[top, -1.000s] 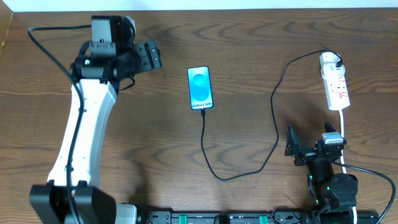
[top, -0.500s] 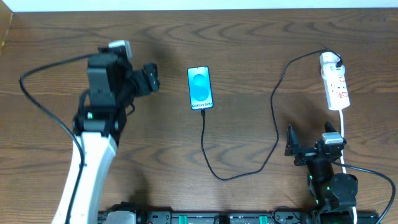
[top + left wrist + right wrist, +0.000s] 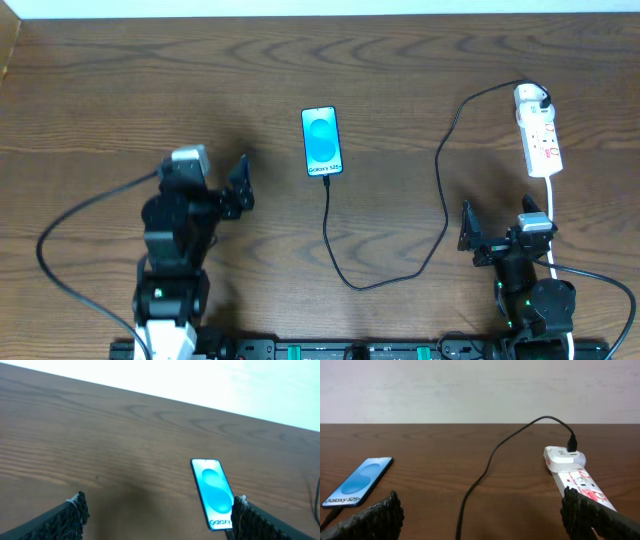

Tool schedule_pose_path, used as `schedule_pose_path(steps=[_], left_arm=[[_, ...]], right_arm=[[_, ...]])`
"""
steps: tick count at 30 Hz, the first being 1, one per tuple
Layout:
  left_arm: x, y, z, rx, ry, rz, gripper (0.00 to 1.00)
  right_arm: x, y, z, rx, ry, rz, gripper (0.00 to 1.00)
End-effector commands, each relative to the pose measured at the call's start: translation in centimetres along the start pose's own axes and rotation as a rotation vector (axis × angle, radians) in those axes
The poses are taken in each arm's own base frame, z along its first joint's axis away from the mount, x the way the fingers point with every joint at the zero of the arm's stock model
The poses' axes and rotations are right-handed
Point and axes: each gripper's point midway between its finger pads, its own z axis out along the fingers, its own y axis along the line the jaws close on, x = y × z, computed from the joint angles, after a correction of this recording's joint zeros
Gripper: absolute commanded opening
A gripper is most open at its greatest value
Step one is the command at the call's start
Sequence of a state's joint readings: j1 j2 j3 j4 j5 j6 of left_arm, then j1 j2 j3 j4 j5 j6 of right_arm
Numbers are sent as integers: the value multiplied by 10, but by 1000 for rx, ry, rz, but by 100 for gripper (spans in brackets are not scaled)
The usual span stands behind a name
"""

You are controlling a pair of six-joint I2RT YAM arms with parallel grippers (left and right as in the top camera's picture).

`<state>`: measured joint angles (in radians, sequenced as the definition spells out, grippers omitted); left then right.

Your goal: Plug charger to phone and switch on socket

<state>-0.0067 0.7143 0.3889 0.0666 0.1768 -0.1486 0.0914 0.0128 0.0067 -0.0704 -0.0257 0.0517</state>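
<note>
Flat near the middle of the dark brown wooden tabletop [image 3: 100,80] lies the slim rectangular phone [image 3: 322,141] with a bright blue lit screen, a rounded shape and dark "Galaxy" lettering showing on it. From the phone's near short edge the long thin black charger [image 3: 440,190] runs toward the robot, bends in a loose loop, then climbs along the right side to its black-and-white adapter [image 3: 530,97]. The adapter sits at the far end of the small elongated white socket [image 3: 543,140] with red markings. The cable tip meets the phone's edge, though how deep it sits cannot be made out. A thicker white cord [image 3: 552,205] leaves the socket's near end and passes beside the right arm. The socket lies at the right edge, well apart from the phone. Its switch position is too small to read. The left tool [image 3: 240,185] hangs above bare wood to the left of the phone and nearer the robot, touching nothing. Its wrist view shows the dark textured fingers [image 3: 70,515] spread wide, with the phone [image 3: 214,492] just inside the right one. The right tool [image 3: 467,235] is low by the near right edge, likewise spread wide and empty. Its own view frames the phone [image 3: 357,482] at left and the socket [image 3: 580,480] with the adapter [image 3: 562,457] at right.
</note>
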Motion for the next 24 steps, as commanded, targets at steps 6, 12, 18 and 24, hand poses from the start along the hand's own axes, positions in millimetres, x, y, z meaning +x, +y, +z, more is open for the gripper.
schedule_pose_path(steps=[6,12,18,24], left_arm=[[25,14,-18,-15,-134,28,92],[37,15,-26,-2,-202,37,92],[46,21,-31,-25,-223,36,92],[46,24,-35,-39,-231,39,92]], right_arm=[[0,1,0,-1,-1,3,99],[0,1,0,-1,-1,3,99],[0,1,0,-1,-1,2,99],[0,1,0,-1,-1,3,99]])
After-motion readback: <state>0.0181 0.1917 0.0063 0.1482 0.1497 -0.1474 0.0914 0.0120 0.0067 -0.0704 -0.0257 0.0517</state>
